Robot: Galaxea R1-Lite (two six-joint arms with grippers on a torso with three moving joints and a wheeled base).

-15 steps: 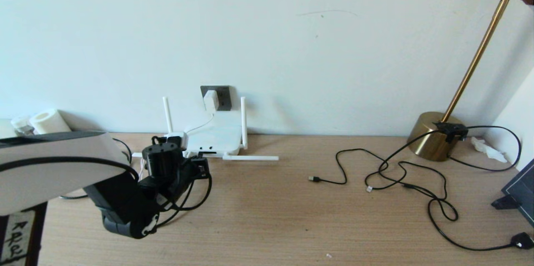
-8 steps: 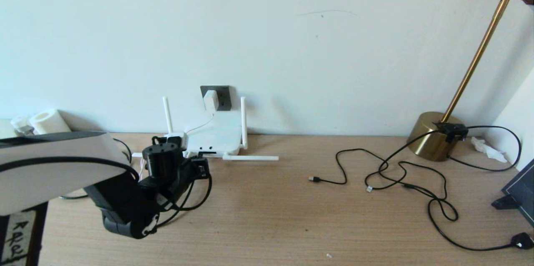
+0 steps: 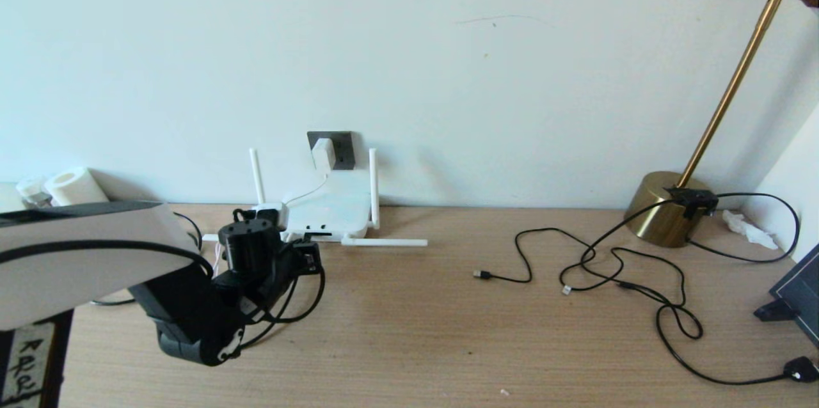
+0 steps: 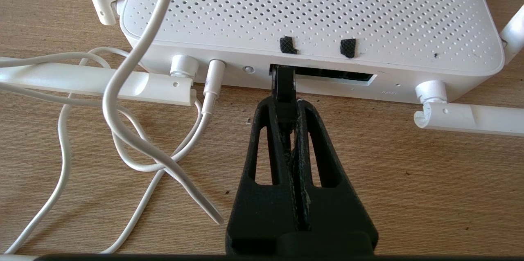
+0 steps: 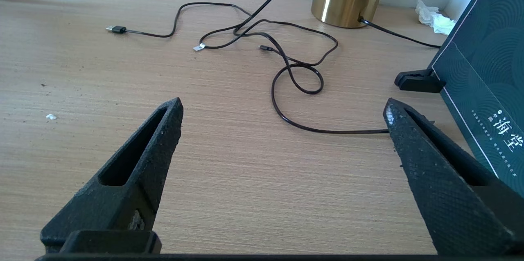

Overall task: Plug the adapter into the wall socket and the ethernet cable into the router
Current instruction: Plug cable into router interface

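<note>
Black ethernet cable (image 4: 284, 85) plug at router (image 4: 311, 11) port, left hand (image 4: 285, 107) clamping it

White adapter (image 3: 323, 153) seated in grey wall socket (image 3: 340, 142), black ethernet cable (image 4: 284, 83) plug at white router (image 4: 311, 11) port

Left pincer (image 4: 285, 107) at the router (image 4: 311, 19) port edge, closed on the ethernet cable (image 4: 284, 85) plug.

Plug tip is at the end of the dark port slot nearest the white power jack; can't tell if it's fully seated. Fingers (image 4: 266, 142) pinched together around the plug. Thin white cord (image 4: 123, 130) is plugged in beside it and loops over the table (image 4: 409, 179). Two antennas lie flat along the router's port side. Two black pads sit on the router's perforated top.
</note>
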